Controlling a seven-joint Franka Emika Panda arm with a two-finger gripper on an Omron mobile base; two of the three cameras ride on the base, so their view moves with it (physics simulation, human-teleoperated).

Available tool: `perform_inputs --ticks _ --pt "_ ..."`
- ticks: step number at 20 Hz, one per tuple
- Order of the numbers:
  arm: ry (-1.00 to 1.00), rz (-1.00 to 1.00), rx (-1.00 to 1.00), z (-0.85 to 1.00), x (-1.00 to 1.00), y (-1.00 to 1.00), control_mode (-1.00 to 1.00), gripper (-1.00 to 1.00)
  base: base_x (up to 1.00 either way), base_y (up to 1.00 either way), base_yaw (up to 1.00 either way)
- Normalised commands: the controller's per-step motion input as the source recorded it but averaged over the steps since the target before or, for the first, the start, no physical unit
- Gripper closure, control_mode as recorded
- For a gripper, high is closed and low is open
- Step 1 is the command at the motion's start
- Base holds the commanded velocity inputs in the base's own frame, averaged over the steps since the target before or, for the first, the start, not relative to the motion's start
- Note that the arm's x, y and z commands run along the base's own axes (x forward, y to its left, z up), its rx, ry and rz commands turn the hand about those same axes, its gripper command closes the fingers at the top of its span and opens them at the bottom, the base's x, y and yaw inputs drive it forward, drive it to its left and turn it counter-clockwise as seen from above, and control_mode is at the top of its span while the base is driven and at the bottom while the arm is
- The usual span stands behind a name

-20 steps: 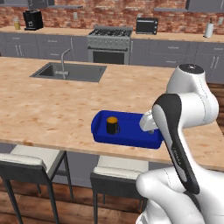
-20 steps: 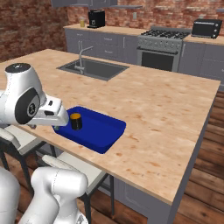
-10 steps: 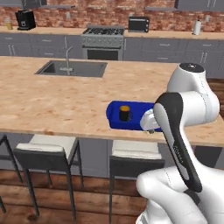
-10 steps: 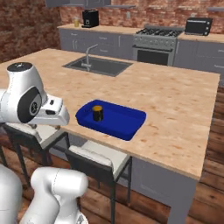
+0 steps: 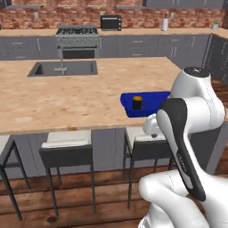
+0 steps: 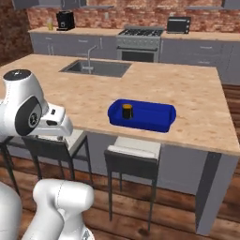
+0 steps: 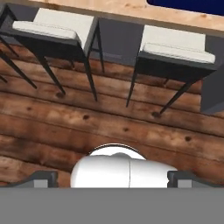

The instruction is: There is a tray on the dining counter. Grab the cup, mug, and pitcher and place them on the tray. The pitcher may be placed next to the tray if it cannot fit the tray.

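Whole view now swung rightward by base driving, not things moving; mug (image 6: 127, 111) sits in tray (image 6: 159, 123) on desk (image 6: 197, 98); claw (image 7: 113, 178) wide, empty; cup, pitcher remain.

I'm looking at the large island dining counter with its light beige wood-grain top (image 5: 67, 95) and grey base. A stainless sink with a faucet (image 5: 63, 68) is sunk into the top on the far side. Near the front edge lies the shallow deep-blue rectangular tray with rounded corners and a raised rim (image 6: 152, 123), flat on the wood. Inside the tray, toward its sink-side end, stands the small black mug with an orange inside (image 6: 127, 111); I think it's upright, though the handle is too small for me to make out. On the wooden plank floor (image 7: 109, 122) white-cushioned dark-legged stools (image 7: 175, 48) stand tucked under the counter's front edge.
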Motion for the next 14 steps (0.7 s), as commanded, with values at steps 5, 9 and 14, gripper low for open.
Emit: perform_inputs --ticks 5,9,14 --pt "0.0 0.0 0.0 0.0 0.0 0.0 1.0 -1.0 0.02 1.0 -0.27" --pt "0.0 0.0 0.0 0.0 0.0 0.0 1.0 -1.0 -0.01 1.0 -0.07" --pt "0.0 0.0 0.0 0.0 0.0 0.0 1.0 -1.0 -0.06 1.0 0.0"
